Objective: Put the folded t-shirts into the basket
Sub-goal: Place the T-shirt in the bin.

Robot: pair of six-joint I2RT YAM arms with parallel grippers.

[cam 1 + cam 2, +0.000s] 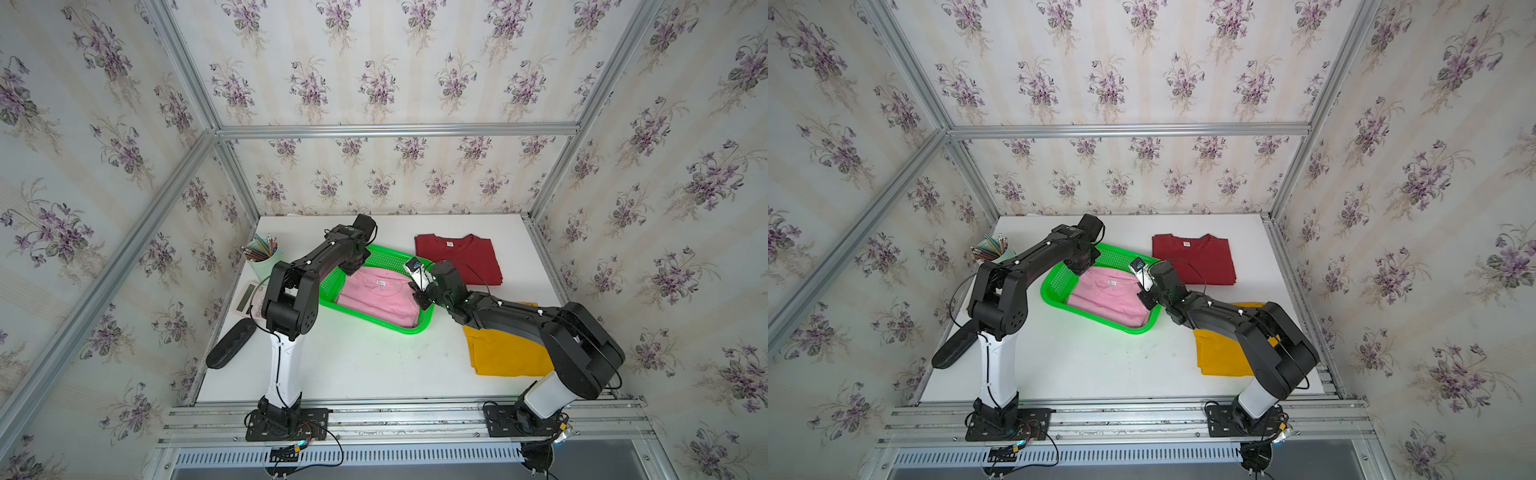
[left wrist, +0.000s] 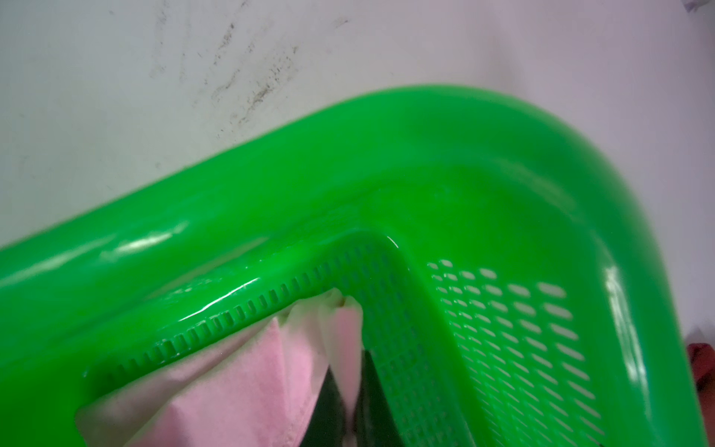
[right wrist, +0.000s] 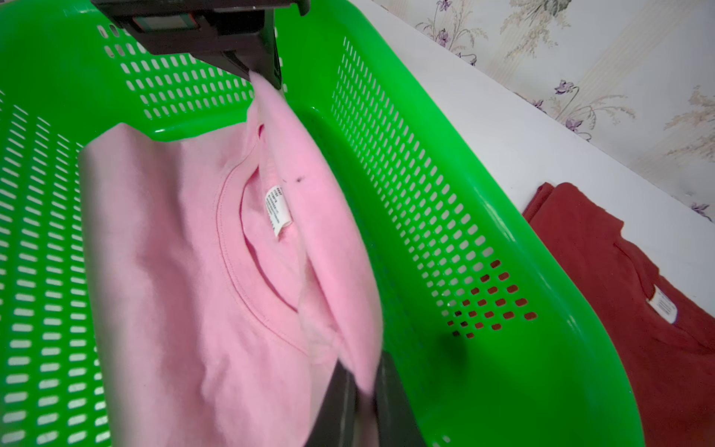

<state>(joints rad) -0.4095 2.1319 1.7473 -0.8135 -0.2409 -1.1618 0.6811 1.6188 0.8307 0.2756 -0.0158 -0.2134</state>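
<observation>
1. Showing in both top views: pink t-shirt (image 1: 376, 299) lying inside basket (image 1: 332, 284); dark red t-shirt (image 1: 457, 257) and mustard t-shirt (image 1: 507, 353) lying outside it on table (image 1: 374, 365).
2. Not resolving either grip there.
3. Showing in right wrist view only: left gripper (image 3: 267, 75) pinching pink shirt's far edge, right gripper (image 3: 363, 394) pinching its near edge.
4. Showing in left wrist view only: pink cloth bunching between fingers (image 2: 373, 391) at basket corner.

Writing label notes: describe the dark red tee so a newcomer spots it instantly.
On the white table, find the bright green basket near the middle. Just past its right end, toward the table's far edge, lies a folded dark red t-shirt. Unlike the pink t-shirt in the basket and the mustard t-shirt near the front, it is the only red one.
</observation>
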